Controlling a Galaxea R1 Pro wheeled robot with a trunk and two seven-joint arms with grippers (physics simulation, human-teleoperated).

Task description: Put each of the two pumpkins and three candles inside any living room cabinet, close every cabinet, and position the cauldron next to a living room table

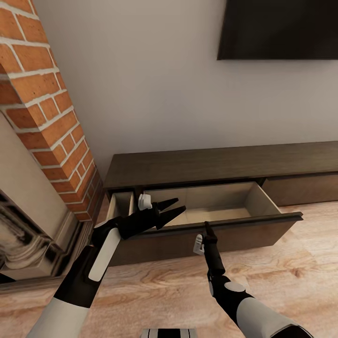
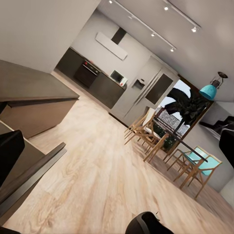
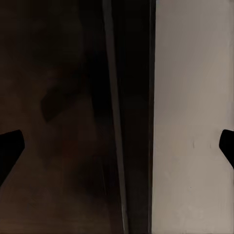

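The cabinet (image 1: 220,164) stands along the wall with one drawer (image 1: 225,213) pulled out. The left gripper (image 1: 173,209), fingers spread, hovers over the drawer's left end; the right gripper (image 1: 207,230), also spread, sits at its front edge.

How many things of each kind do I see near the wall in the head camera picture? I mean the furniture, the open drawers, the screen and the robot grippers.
Cabinet: 1
Open drawers: 1, a wide drawer
Wall screen: 1
Brick fireplace column: 1
Grippers: 2, the left gripper open, the right gripper at the wide drawer's front edge
Total: 6
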